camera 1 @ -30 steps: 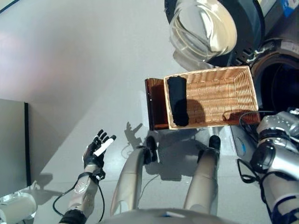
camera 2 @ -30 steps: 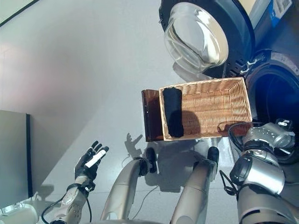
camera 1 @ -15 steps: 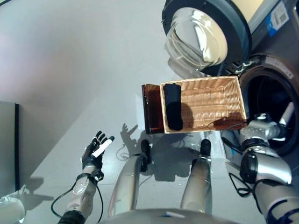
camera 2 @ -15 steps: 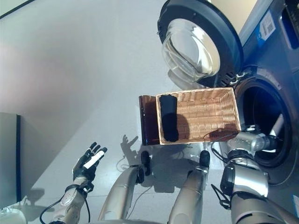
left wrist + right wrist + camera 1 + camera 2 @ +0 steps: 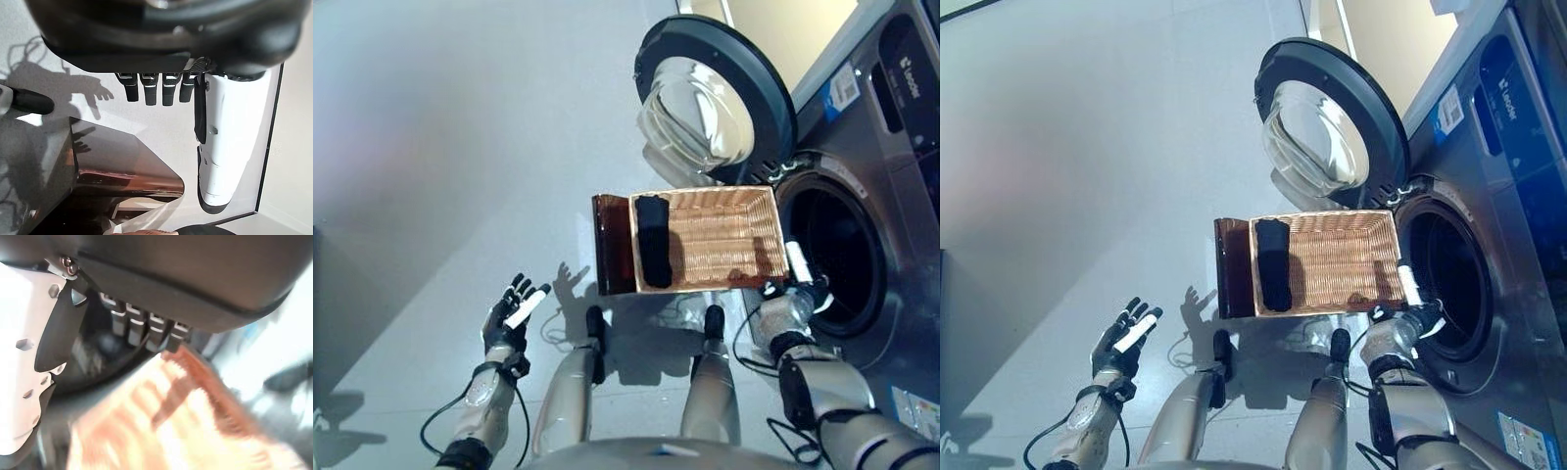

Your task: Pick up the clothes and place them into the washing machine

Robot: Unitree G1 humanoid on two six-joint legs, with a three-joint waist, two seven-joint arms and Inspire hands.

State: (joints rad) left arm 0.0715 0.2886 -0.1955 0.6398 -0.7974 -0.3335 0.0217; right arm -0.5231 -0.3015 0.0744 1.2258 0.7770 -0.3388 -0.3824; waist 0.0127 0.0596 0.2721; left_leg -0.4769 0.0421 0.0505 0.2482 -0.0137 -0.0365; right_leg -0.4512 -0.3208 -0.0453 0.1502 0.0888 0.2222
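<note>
A wicker basket [image 5: 705,238] sits on a dark brown stand [image 5: 612,258] on the floor, right in front of the washing machine [image 5: 891,176], whose round door [image 5: 715,103] is swung wide open. The only clothing I can see is a dark rolled garment [image 5: 654,253] lying along the basket's end farthest from the drum [image 5: 832,257]; the rest of the basket looks bare.

The right hand [image 5: 795,284] hangs at the basket's corner next to the drum opening, white thumb up, fingers relaxed and holding nothing, as its wrist view confirms. The left hand [image 5: 514,313] is out over the bare floor, well apart from the basket, fingers spread and empty too.

To my eye the step now is the reach for the garment. The right hand has the whole length of the basket to cross, so it should go in over the rim rather than dragging along the weave, come down on the middle of the roll, and close round its full thickness so it doesn't unroll and trail on the lift towards the drum.
</note>
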